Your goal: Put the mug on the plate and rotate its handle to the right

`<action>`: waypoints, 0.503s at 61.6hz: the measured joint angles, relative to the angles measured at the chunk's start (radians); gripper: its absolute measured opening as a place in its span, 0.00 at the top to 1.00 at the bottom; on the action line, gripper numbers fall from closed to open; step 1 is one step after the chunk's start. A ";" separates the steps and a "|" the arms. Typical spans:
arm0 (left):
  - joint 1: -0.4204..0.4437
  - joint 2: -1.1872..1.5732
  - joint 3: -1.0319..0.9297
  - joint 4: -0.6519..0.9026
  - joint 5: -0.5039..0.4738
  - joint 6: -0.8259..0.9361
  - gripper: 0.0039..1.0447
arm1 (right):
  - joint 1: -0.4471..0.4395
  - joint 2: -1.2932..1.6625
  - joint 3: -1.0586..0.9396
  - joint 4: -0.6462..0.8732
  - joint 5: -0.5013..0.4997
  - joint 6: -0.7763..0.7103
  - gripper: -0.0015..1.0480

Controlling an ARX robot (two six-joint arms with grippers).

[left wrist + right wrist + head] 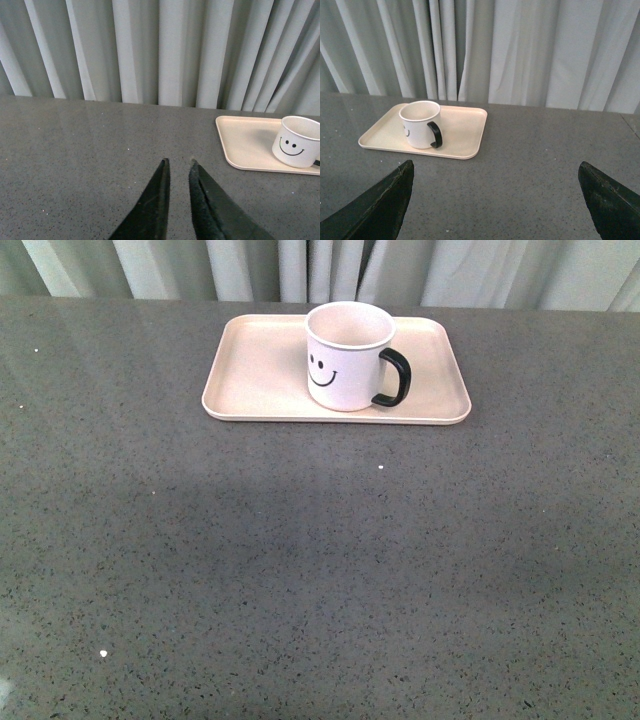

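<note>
I see the mug (347,358) upright on the plate (260,370), handle (393,377) pointing right, well ahead of my left pincer (178,167), nearly pressed together, and my right pincer (495,172), spread wide above the surface (300,560).

- The front view looks down and forward over the grey bench (300,570) toward the curtain (300,265); the plate (255,375) with the mug (345,355) sits far off, near the back edge.
- The left wrist view looks low across the bench past the left gripper (178,167), facing the curtain, with the plate and mug at one edge of the picture.
- The right wrist view looks low between the tips of the right gripper (495,170), nearer the plate.
- All three views share the plate, mug, bench and curtain.
</note>
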 joint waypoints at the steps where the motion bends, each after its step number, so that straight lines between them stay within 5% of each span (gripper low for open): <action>1: 0.000 0.000 0.000 0.000 0.000 0.000 0.75 | 0.000 0.000 0.000 0.000 0.000 0.000 0.09; 27: 0.000 0.000 0.000 0.000 0.000 0.002 0.07 | 0.000 0.000 0.000 0.000 0.000 0.000 0.09; 31: 0.000 0.000 0.000 0.000 0.000 0.002 0.09 | 0.000 0.000 0.000 0.000 0.000 0.000 0.09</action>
